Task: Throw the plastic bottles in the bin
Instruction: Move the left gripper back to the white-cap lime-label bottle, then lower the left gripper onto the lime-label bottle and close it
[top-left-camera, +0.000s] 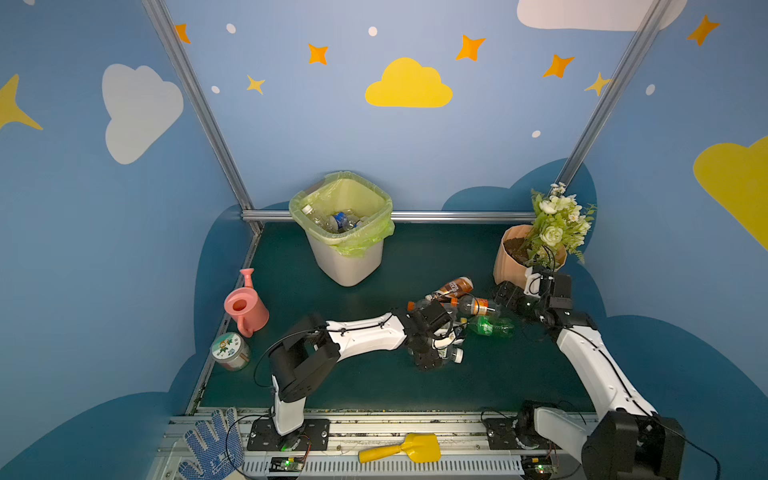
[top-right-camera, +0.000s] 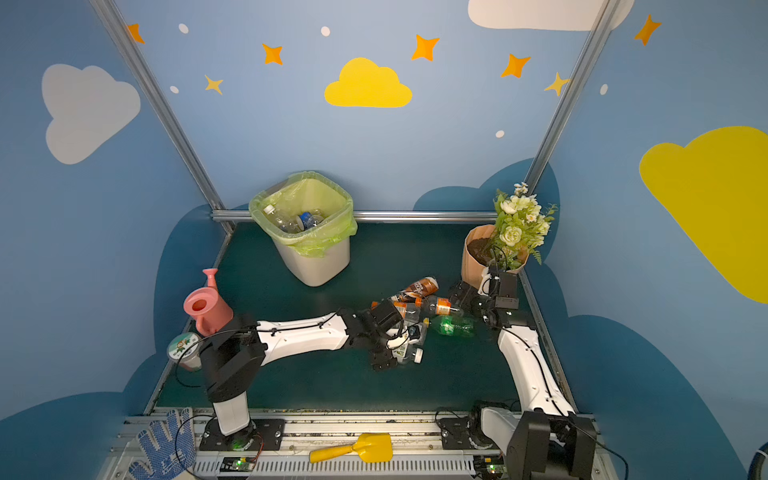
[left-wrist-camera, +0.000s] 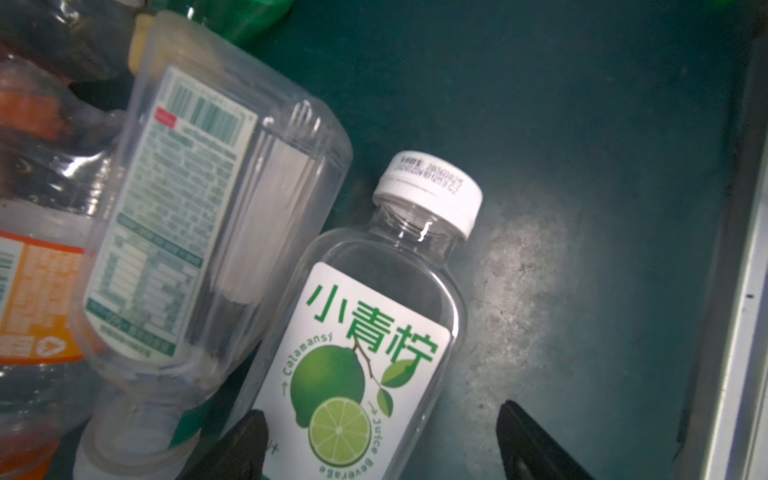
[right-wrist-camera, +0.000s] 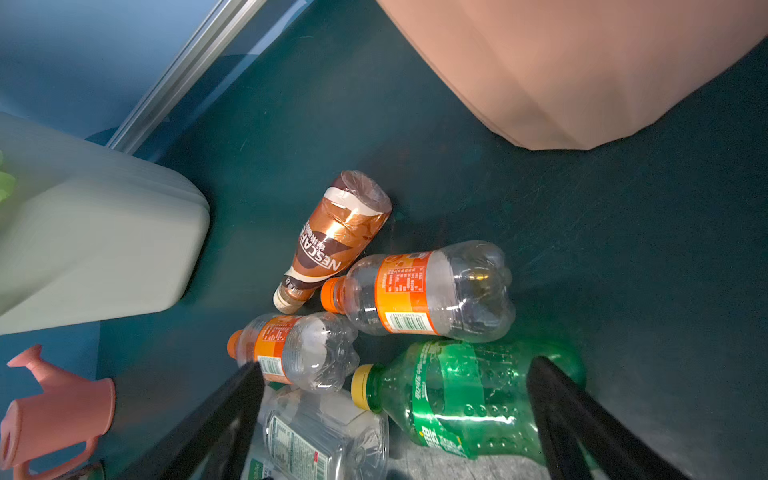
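A heap of plastic bottles lies right of centre on the green mat: a brown coffee bottle (top-left-camera: 455, 286), two orange-labelled ones (right-wrist-camera: 424, 291) (right-wrist-camera: 291, 349), a green one (top-left-camera: 492, 326) and a clear one with a barcode label (left-wrist-camera: 199, 232). My left gripper (left-wrist-camera: 376, 415) is open and straddles a clear lime-label bottle with a white cap (left-wrist-camera: 365, 353). One finger is at the bottle's edge, and there is a gap to the other finger. My right gripper (right-wrist-camera: 395, 365) hangs open over the green bottle (right-wrist-camera: 469, 395), holding nothing. The bin (top-left-camera: 345, 266) stands at the back with several bottles inside.
A tan flowerpot (top-left-camera: 515, 257) stands just behind the right gripper. A pink watering can (top-left-camera: 245, 311) and a round jar (top-left-camera: 230, 351) sit at the mat's left edge. A yellow scoop (top-left-camera: 407, 451) and a blue dotted glove (top-left-camera: 208, 444) lie on the front rail.
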